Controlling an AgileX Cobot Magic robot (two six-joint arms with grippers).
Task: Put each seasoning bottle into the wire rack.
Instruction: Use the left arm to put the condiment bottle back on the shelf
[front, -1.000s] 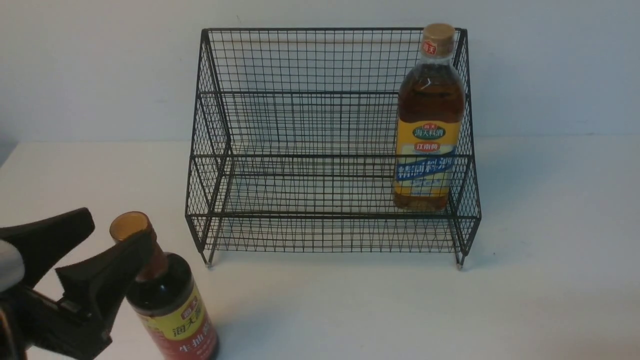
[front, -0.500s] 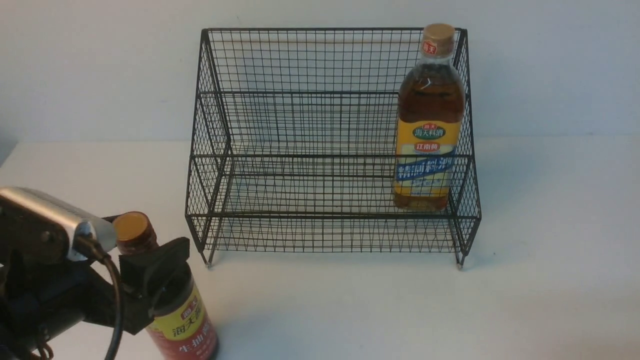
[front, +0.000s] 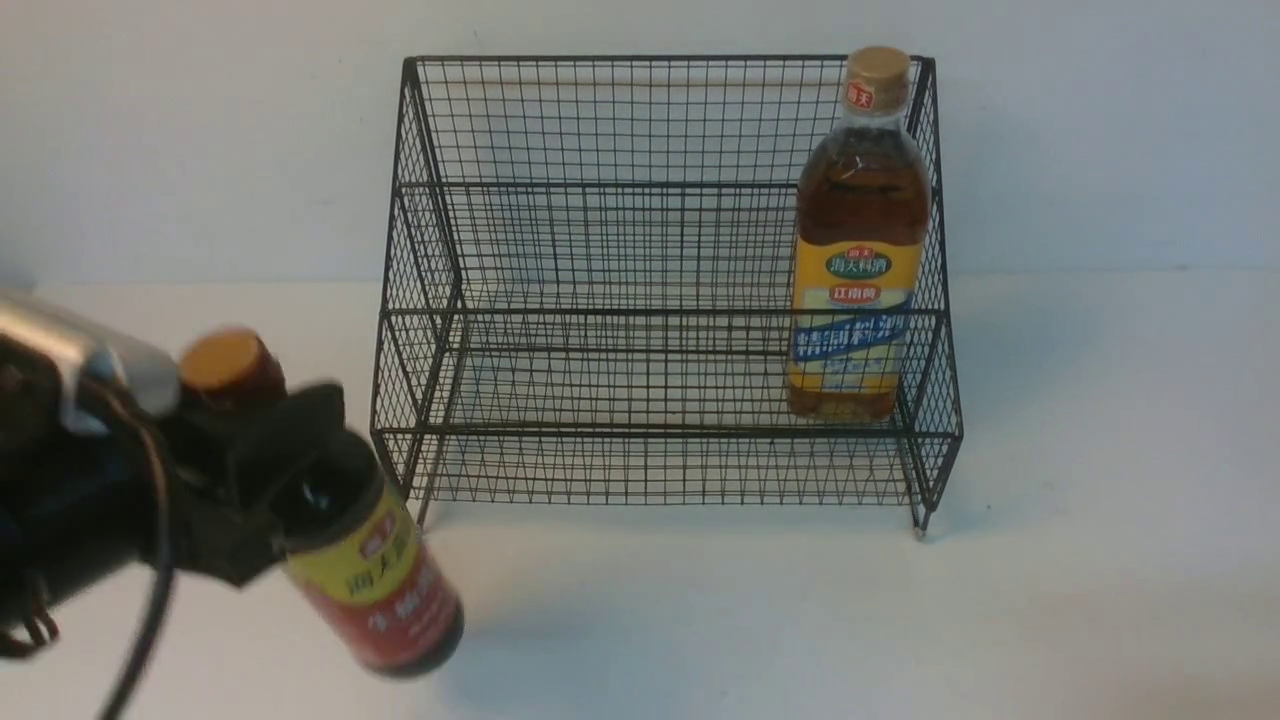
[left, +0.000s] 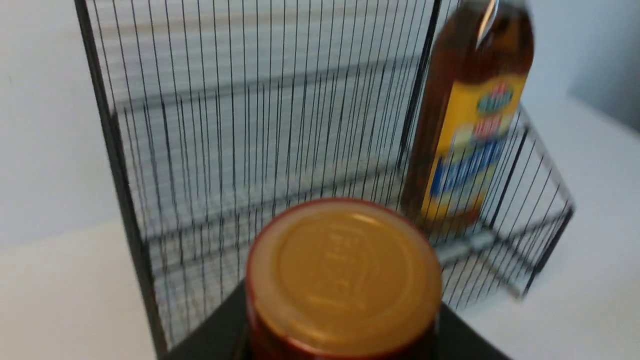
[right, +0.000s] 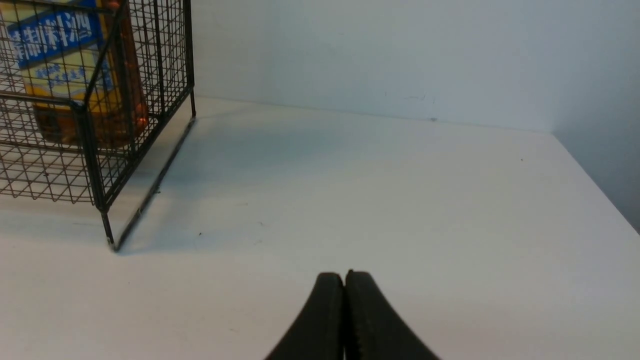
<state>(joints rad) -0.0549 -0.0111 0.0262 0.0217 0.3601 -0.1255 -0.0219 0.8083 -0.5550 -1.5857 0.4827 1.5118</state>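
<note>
My left gripper is shut on the neck of the dark soy-sauce bottle, which hangs tilted just above the table at the front left. In the left wrist view its tan cap fills the foreground between the black fingers. The amber bottle with the yellow-blue label stands upright in the right end of the black wire rack, on its lower tier. The rack and the amber bottle also show in the left wrist view. My right gripper is shut and empty, low over the table to the right of the rack.
The white table runs to a pale wall behind the rack. In the right wrist view the table's far right edge meets a darker wall.
My left gripper closed on the soy-sauce bottle's neck and lifted it off the table, tilting it; the cap rose and shifted left. The right gripper and the amber bottle have not moved.
</note>
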